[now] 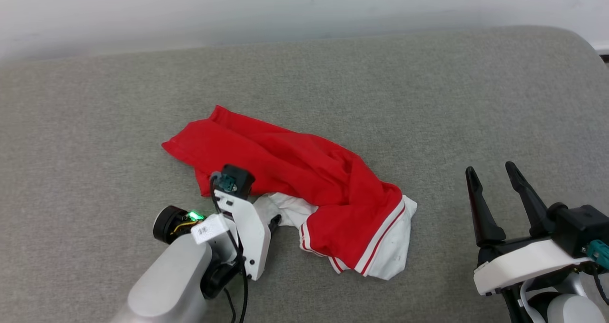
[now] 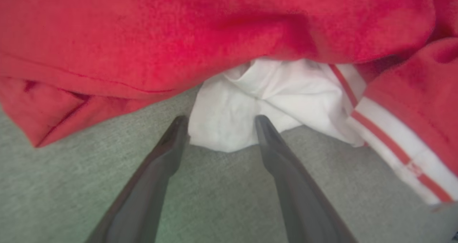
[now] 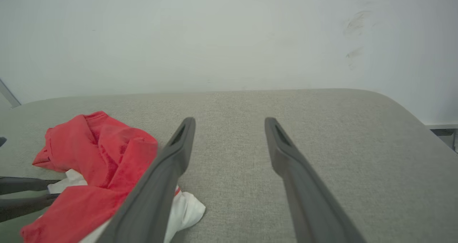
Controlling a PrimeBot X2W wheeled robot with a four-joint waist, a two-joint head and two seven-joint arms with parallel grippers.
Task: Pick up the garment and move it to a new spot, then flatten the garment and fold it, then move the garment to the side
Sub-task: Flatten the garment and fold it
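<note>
Garment [image 1: 295, 171] lies crumpled at the middle of the head view on the grey fabric bench [image 1: 95, 123], red body uppermost, with a white sleeve [image 1: 290, 209] and striped trim [image 1: 380, 232] spilling out along its lower edge.

At the lower left of that view the left pincer [image 1: 275, 220] reaches in from its pale forearm to the garment's lower left edge. In the left wrist view the left pincer [image 2: 220, 119] stands wide, its two dark fingers on either side of the white sleeve [image 2: 229, 128], tips at the cloth's edge and not closed on it; red fabric hangs over the top of the frame.

At the lower right of the head view the right pincer [image 1: 490, 168] is also wide and holds nothing, well apart from the garment. In the right wrist view it [image 3: 229, 120] points over bare bench towards the pale wall [image 3: 229, 39], with the garment [image 3: 100, 153] at the lower left.
</note>
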